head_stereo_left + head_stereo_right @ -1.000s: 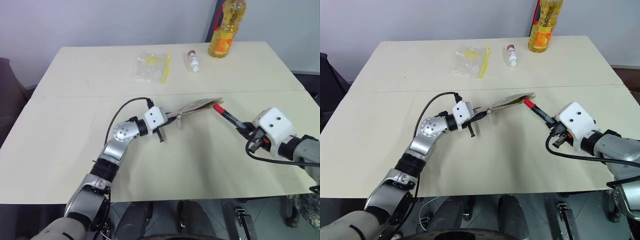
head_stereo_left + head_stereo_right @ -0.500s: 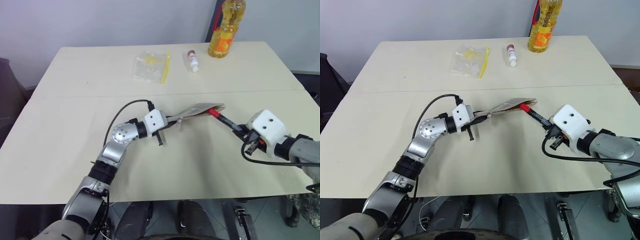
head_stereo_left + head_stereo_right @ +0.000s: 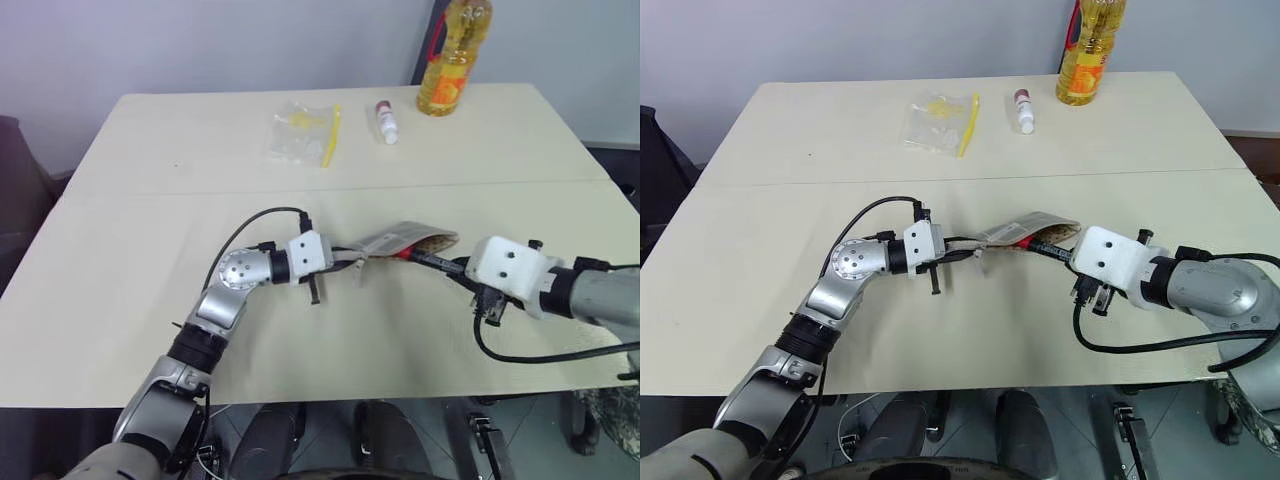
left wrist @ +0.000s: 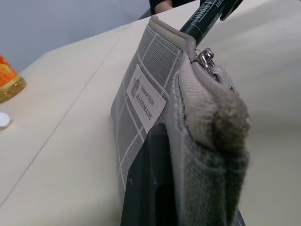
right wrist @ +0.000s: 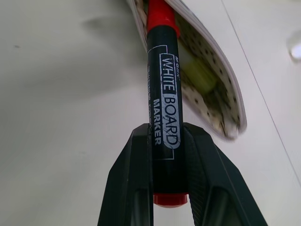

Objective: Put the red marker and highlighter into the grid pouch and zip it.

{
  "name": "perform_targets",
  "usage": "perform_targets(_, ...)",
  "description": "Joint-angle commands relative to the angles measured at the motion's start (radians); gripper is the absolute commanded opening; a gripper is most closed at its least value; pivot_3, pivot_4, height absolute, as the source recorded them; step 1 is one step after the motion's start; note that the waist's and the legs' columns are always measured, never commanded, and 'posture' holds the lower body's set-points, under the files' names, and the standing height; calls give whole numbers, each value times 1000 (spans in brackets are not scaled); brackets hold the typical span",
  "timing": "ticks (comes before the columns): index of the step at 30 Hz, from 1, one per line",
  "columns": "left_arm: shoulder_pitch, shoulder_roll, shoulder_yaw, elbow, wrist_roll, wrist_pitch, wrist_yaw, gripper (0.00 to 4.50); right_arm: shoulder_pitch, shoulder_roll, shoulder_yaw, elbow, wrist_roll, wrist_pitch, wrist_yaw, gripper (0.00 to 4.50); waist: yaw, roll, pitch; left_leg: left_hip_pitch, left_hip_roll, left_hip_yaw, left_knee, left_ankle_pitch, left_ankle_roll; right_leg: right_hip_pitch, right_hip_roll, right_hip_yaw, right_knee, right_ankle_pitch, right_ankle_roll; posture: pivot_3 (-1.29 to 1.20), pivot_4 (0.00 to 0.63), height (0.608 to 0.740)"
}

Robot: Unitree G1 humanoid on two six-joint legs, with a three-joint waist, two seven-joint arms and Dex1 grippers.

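Beige laminate covers the counter [image 3: 120, 250], which carries the bottles and the plastic bag.

At the far edge stands an oil bottle [image 3: 452, 60] with yellow contents. Near it lies a small white bottle [image 3: 385, 121] with a red cap, and beside that a clear plastic bag [image 3: 300, 133] with a yellow strip.

Near the counter's middle, the pouch [image 3: 405, 240] is held up clear of the counter. It is grey fabric with white grid lines and a white label; its lining is dotted. The mouth faces the right arm and gapes open, zipper undone.

Left pincer [image 3: 345, 257]: fully closed, clamped on the pouch's end opposite the mouth. One black finger [image 4: 150, 183] lies flat against the gridded side, below the label.

Right pincer [image 3: 462, 270]: closed on the marker [image 5: 163, 80], gripping the black barrel close to its red tail. The marker points into the pouch mouth; its red cap is already past the rim, while the barrel remains outside.

Highlighter [image 5: 200, 75]: a yellow body lies inside the pouch, against the dotted lining, just beside the marker's cap.
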State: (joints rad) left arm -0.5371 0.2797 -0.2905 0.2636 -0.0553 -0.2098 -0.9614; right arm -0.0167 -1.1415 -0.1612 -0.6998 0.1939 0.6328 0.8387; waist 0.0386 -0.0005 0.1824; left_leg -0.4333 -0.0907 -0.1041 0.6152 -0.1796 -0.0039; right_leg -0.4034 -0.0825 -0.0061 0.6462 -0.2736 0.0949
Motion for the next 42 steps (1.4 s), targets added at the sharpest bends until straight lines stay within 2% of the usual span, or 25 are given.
perform_targets(1,-5,3,0,-40,-21,4,-16,0,-35,-39,17,2,-42,-89,38,367,0,0,0,0,0,0,0,0,0,0,0,0,0,0,0,0,150,740)
perform_targets(5,-2,7,-11,-62,-31,25,-48,0,-101,-52,108,25,-102,-151,60,367,-2,0,0,0,0,0,0,0,0,0,0,0,0,-1,-1,0,150,740)
perform_targets(11,21,17,-39,-144,-44,68,-96,0,-244,-1,269,45,-184,-118,64,367,-2,0,0,0,0,0,0,0,0,-1,0,0,0,-1,-2,0,150,740)
perform_targets(18,37,18,-45,-210,-51,121,-107,0,-302,44,336,70,-248,-103,72,367,0,0,0,-1,0,0,0,0,0,-1,-1,0,0,-1,-2,0,150,740)
perform_targets(19,39,20,-46,-212,-50,123,-107,0,-306,50,329,73,-243,-91,72,1167,-1,0,0,-1,0,0,0,0,0,-1,-1,0,0,-1,-2,0,150,740)
perform_targets(20,41,22,-46,-213,-50,125,-107,0,-310,53,320,75,-237,-83,73,1414,-1,0,0,-1,0,0,0,0,0,-1,0,0,0,-1,-2,0,150,740)
perform_targets(21,42,23,-46,-213,-51,125,-107,0,-312,56,313,76,-234,-78,75,1854,-1,0,0,-1,0,0,0,0,0,-1,0,0,0,-1,-2,0,150,740)
perform_targets(23,43,26,-44,-209,-51,128,-101,0,-314,71,276,69,-216,-67,68,2815,-2,0,0,-1,0,0,0,0,0,-2,0,0,0,-1,-2,0,150,740)
perform_targets(24,41,26,-40,-204,-50,131,-94,0,-312,83,242,61,-192,-51,67,3470,-1,0,0,-1,0,0,0,0,0,-2,0,0,0,-1,-2,0,150,740)
perform_targets(26,36,19,-26,-194,-56,145,-72,0,-299,97,161,45,-133,-10,77,4328,-1,0,0,-1,0,0,0,0,0,-2,0,0,0,-1,-1,0,150,740)
perform_targets(28,30,11,-14,-184,-64,161,-49,0,-281,106,88,32,-81,27,90,4328,0,0,0,-1,0,0,0,0,0,-2,0,0,0,1,1,0,150,740)
perform_targets(32,11,-33,29,-143,-92,228,31,0,-233,149,-145,-14,109,183,130,4328,3,0,0,-1,0,0,0,0,0,-1,0,0,0,1,1,0,150,740)
perform_targets(35,-4,-68,45,-119,-97,256,77,0,-218,214,-229,-50,229,282,103,4328,1,0,0,-1,0,0,0,0,0,-1,0,0,0,1,1,0,150,740)
perform_targets(38,-25,-105,60,-85,-94,275,128,0,-198,283,-240,-93,315,355,50,4328,0,0,0,-1,0,0,0,0,0,-1,0,0,1,1,1,0,150,740)
perform_targets(42,-56,-161,72,-45,-92,283,194,0,-174,407,-104,-65,265,366,-122,4328,0,0,0,-1,0,0,1,0,0,-1,0,0,1,1,1,0,150,740)
